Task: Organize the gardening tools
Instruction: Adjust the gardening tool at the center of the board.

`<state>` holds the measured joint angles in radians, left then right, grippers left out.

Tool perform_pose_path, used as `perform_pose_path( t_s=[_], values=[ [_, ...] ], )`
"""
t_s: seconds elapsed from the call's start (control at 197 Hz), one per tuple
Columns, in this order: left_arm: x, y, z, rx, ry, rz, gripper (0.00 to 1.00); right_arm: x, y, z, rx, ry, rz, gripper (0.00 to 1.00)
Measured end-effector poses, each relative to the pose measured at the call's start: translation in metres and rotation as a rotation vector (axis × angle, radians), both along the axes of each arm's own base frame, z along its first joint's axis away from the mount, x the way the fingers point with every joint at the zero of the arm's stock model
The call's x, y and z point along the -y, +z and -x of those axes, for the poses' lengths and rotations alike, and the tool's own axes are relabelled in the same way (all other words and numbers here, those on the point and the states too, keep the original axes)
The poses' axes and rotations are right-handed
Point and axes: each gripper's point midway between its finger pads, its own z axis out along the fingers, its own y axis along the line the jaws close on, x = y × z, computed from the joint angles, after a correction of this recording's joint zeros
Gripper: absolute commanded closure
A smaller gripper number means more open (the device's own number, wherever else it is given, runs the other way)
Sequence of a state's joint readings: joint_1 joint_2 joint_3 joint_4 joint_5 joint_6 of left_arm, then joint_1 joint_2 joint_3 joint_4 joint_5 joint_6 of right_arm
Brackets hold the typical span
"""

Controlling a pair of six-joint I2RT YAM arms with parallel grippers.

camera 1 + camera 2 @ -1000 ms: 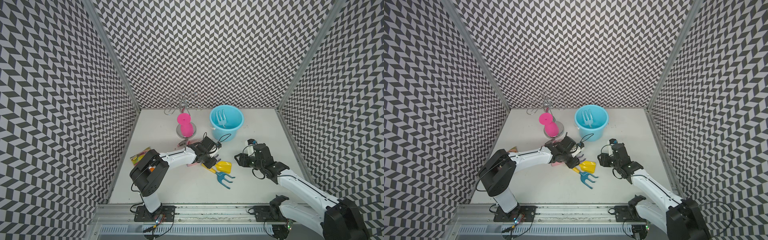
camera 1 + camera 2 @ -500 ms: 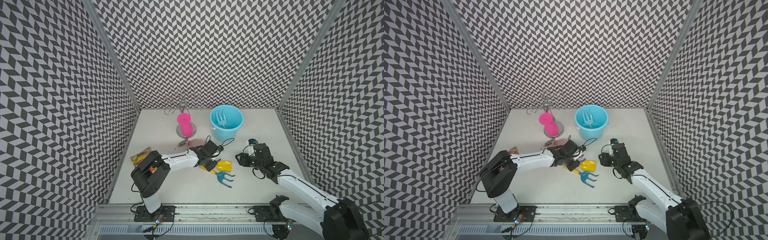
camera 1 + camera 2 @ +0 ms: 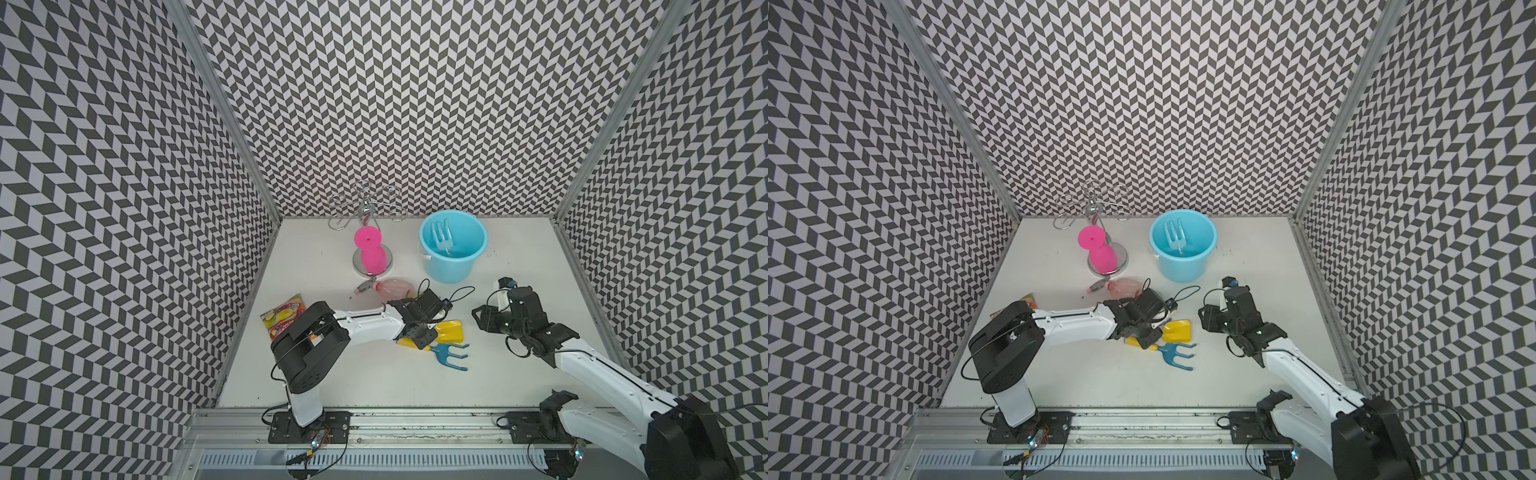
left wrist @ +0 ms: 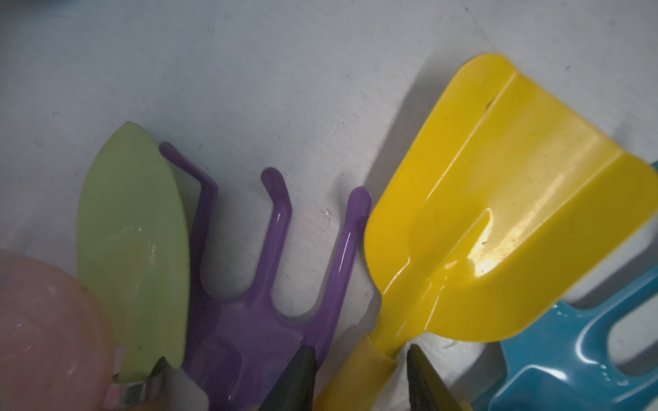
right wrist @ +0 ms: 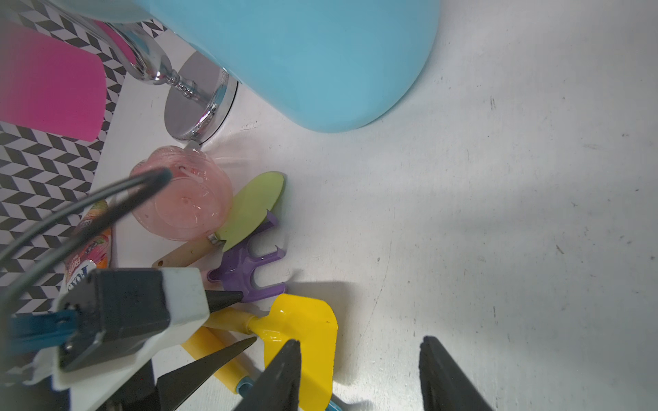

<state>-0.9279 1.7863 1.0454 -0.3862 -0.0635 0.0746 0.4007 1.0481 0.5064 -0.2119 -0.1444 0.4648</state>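
The yellow shovel (image 3: 451,331) (image 4: 498,213) lies mid-table beside the blue rake (image 3: 449,356) (image 4: 569,356). My left gripper (image 3: 422,337) (image 4: 359,356) is down over the shovel's handle, one finger on each side, narrowly open with a small gap still showing. Next to it lie the purple fork (image 4: 256,320), the green trowel (image 4: 135,231) and the pinkish spray bottle (image 3: 392,289) on its side. A pale-blue fork (image 3: 442,237) stands in the blue bucket (image 3: 451,270). My right gripper (image 3: 482,322) (image 5: 359,341) hovers open to the right of the shovel's blade, holding nothing.
A bright pink cup (image 3: 370,249) hangs on a chrome stand (image 3: 365,199) at the back, left of the bucket. A colourful snack packet (image 3: 282,318) lies near the left wall. Patterned walls close in three sides.
My left gripper has lowered a little over the shovel's handle, and its jaws have narrowed. The right arm has stayed still.
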Motion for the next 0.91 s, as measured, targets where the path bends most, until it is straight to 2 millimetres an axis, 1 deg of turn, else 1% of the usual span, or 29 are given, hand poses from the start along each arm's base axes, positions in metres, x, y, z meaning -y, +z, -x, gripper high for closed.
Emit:
perform_pose_path(
  t_s=[0.238, 0.309, 0.334, 0.431, 0.618, 0.8, 0.912],
  values=[
    [0.002, 0.000, 0.003, 0.001, -0.011, 0.000, 0.63, 0.002, -0.001, 0.000, -0.002, -0.005, 0.000, 0.45],
    [0.003, 0.000, 0.004, 0.002, -0.018, -0.001, 0.70, 0.002, -0.001, 0.000, -0.003, -0.007, 0.001, 0.45],
    [0.004, 0.000, 0.005, 0.003, -0.021, 0.000, 0.71, 0.002, -0.001, 0.000, -0.003, -0.007, 0.000, 0.45],
    [0.007, 0.000, 0.008, 0.002, -0.029, 0.002, 0.69, 0.003, -0.002, 0.000, -0.004, -0.010, 0.001, 0.45],
    [0.009, 0.000, 0.011, 0.001, -0.036, 0.002, 0.58, 0.004, -0.005, 0.000, -0.012, -0.015, 0.001, 0.45],
    [0.009, -0.002, 0.012, -0.005, -0.039, -0.002, 0.57, 0.004, -0.005, 0.000, -0.016, -0.018, 0.000, 0.45],
    [0.009, -0.006, 0.011, -0.009, -0.040, -0.008, 0.64, 0.005, -0.006, 0.000, -0.016, -0.021, 0.000, 0.45]
  ],
)
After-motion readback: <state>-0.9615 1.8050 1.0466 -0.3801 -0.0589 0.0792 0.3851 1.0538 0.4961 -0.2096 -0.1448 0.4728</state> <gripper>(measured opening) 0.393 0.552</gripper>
